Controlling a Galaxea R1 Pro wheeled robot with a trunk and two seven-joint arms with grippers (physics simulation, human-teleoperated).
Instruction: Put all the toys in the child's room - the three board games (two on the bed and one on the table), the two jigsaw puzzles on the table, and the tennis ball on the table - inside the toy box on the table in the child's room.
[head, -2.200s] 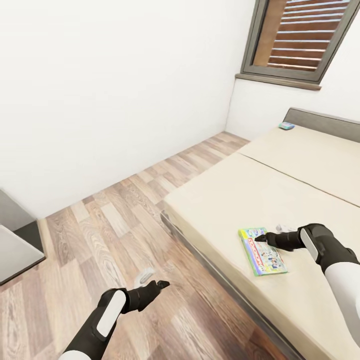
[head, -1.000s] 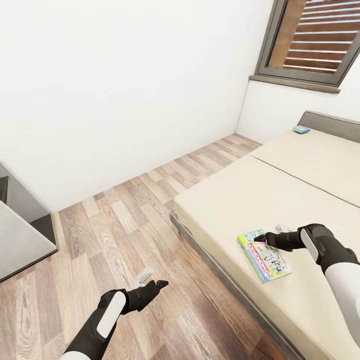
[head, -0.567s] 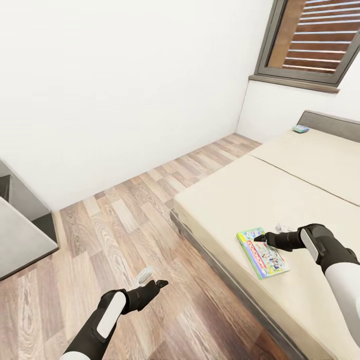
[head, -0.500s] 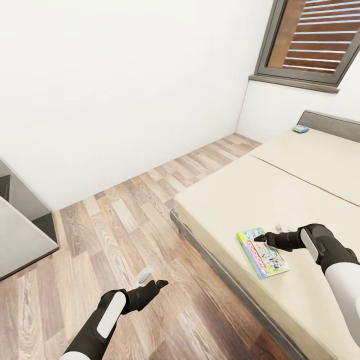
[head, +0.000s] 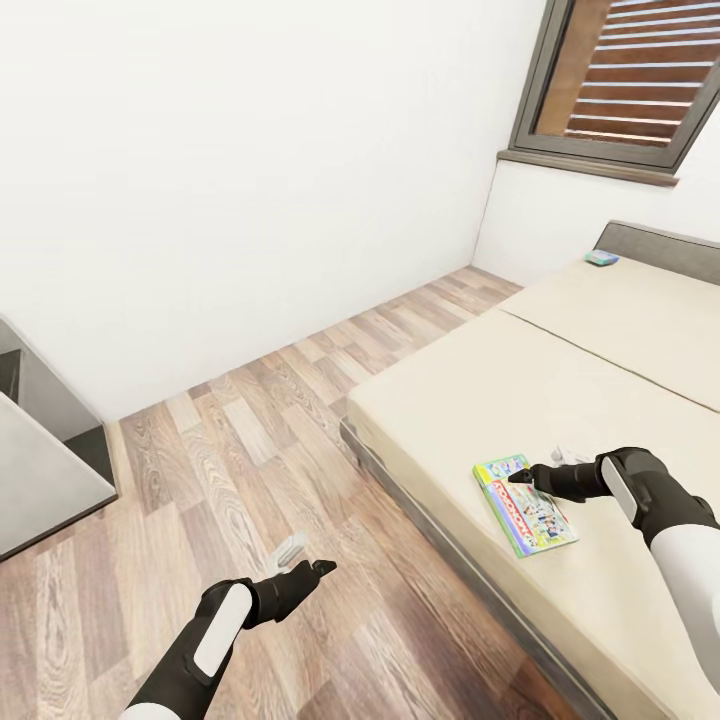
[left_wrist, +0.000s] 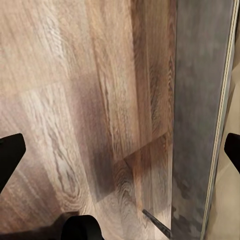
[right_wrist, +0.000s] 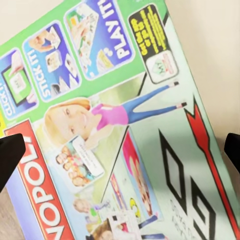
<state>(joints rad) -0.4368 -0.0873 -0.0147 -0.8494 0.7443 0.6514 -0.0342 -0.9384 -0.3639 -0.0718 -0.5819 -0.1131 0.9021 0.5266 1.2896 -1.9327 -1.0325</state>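
A flat board game (head: 526, 506) with a green, yellow and red printed cover lies on the beige bed (head: 600, 380) close to its near edge. My right gripper (head: 540, 468) hovers open just above that box's far end. In the right wrist view the board game (right_wrist: 115, 130) lies between the spread fingertips (right_wrist: 10, 155) of the right gripper (right_wrist: 120, 152). A second, small blue board game (head: 601, 258) rests far off by the grey headboard (head: 660, 248). My left gripper (head: 308, 557) hangs open over the wood floor, holding nothing.
A grey desk corner (head: 40, 480) juts in at the left edge. White walls and a dark-framed window (head: 620, 90) close the far side. The left wrist view looks down on floor planks (left_wrist: 75, 100) and the bed's grey frame (left_wrist: 200, 115).
The whole view has shifted since the earliest frame, so the camera moved. Over the last half second nothing has moved; both grippers stay open.
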